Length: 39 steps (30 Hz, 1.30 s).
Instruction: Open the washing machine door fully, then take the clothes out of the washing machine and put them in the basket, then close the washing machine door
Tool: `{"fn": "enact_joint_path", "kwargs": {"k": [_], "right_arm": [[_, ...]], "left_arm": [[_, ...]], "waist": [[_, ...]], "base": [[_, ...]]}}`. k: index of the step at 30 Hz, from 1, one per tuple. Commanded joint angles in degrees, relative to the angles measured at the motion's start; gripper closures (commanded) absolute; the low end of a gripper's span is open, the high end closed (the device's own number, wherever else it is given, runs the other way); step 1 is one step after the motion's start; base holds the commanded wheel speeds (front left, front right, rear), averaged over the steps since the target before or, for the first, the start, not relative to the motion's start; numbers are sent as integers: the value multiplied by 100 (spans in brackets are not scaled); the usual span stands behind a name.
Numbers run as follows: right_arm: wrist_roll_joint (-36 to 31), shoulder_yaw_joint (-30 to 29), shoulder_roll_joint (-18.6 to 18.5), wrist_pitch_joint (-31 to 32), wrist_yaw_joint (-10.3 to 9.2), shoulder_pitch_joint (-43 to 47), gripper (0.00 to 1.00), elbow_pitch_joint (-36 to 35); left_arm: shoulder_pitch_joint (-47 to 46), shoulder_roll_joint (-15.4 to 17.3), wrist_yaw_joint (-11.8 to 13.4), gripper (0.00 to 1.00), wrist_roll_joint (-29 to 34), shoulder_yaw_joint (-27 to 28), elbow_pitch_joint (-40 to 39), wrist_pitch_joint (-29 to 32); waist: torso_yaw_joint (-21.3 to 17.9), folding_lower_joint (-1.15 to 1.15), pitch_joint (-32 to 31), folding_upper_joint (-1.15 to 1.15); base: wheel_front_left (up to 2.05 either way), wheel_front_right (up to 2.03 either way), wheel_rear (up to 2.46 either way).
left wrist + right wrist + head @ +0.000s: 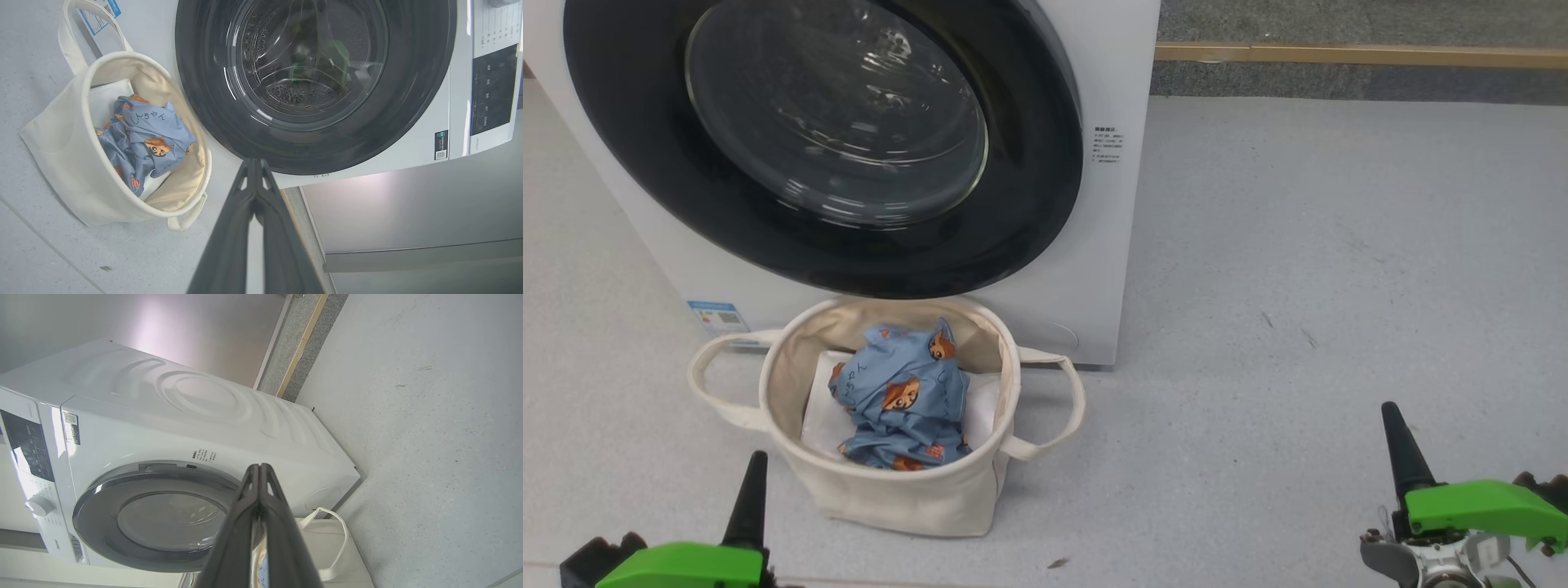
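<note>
The white washing machine (1094, 245) stands ahead with its black-rimmed round door (833, 139) lying flat against its front. Through the glass the steel drum (302, 65) looks empty. Before it on the floor sits the cream basket (890, 490); the light blue clothes (903, 400) with orange-brown figures lie crumpled inside on a white sheet. My left gripper (754, 465) is low at the left, just before the basket, shut and empty. At the lower right, out over bare floor, my right gripper (1390, 416) is shut with nothing in it. Both wrist views show fingertips pressed together.
Grey floor (1339, 269) spreads to the right of the machine. A wooden strip (1356, 55) runs along the far edge by dark carpet. A blue label sticker (717, 317) sits low on the machine's front. The control panel (490, 90) is in the left wrist view.
</note>
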Motion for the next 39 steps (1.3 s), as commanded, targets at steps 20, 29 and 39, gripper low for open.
{"fn": "enact_joint_path", "kwargs": {"k": [20, 29, 39], "right_arm": [[1323, 20, -40, 375, 15, 30, 100, -516], [1875, -3, -41, 523, 16, 95, 100, -634], [2245, -18, -41, 623, 17, 138, 100, -713]], "left_arm": [[-56, -251, -36, 100, -1004, 453, -472, 355], [-20, -383, -39, 100, -1419, 567, -580, 503], [4, -472, -41, 100, -1697, 643, -653, 602]], "waist": [[120, 0, 7, 0], [173, 0, 10, 0], [208, 0, 12, 0]], "base": [[0, 0, 0], [0, 0, 0], [0, 0, 0]]}}
